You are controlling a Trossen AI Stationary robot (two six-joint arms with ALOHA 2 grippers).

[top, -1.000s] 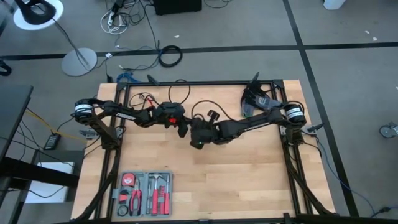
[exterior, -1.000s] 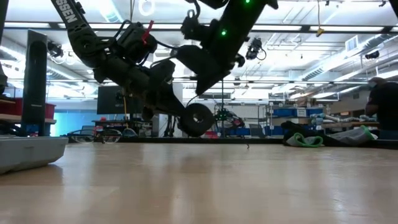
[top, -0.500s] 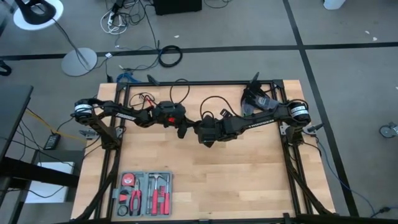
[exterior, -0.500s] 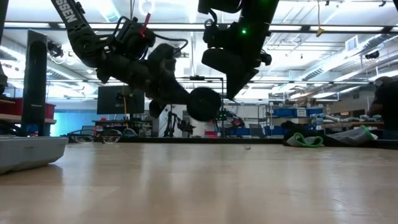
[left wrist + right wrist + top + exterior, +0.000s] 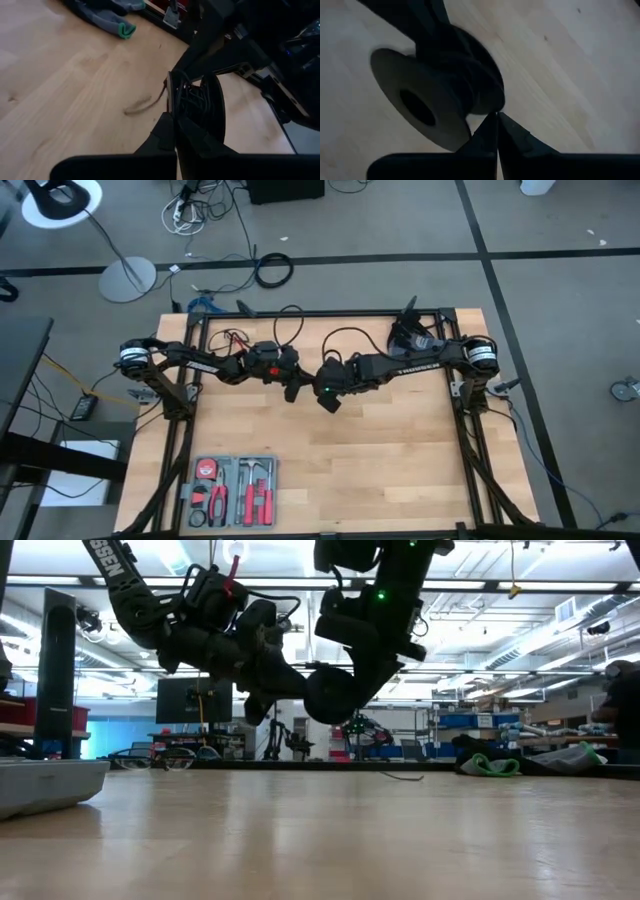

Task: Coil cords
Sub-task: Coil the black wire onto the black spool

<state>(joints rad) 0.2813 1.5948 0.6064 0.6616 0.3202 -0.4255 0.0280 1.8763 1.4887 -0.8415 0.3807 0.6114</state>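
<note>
- Right at the near-left corner of the counter [image 5: 400, 450] lies an open tool case [image 5: 232, 492], red-handled tools inside, well away from the action.
- Up to the middle of the counter, a shade toward the far edge, and here are both arms meeting nose to nose, well above the wood.
- The left hand [image 5: 291, 388] reaches in from the left edge, fingers closed, pinching the rim of the puck [image 5: 335, 698] and holding it in the air.
- And look at that puck: two round black flanges with the thin black cord [image 5: 192, 97] wound in tight turns between them, a dark hole in the middle of one flange face.
- The right hand [image 5: 330, 398] comes in from the right edge, just beside the left one, its fingers closed to a point right against the wound cord; whether a strand is caught between them I cannot tell.
- Below the puck, a short thin strand [image 5: 142, 105] lies on the wood and lifts toward the reel.
- Farther back, at the far-right corner, a grey glove with a green cuff [image 5: 120, 30] lies crumpled on the counter.
- Past the far edge, down on the floor [image 5: 400, 230]: a thick black cable ring [image 5: 272, 270], a round lamp base [image 5: 127, 280], and a tangle of white cables [image 5: 185, 215].
- Way out in the room, a person [image 5: 622, 710] in dark clothes shows at the edge of the low view.
</note>
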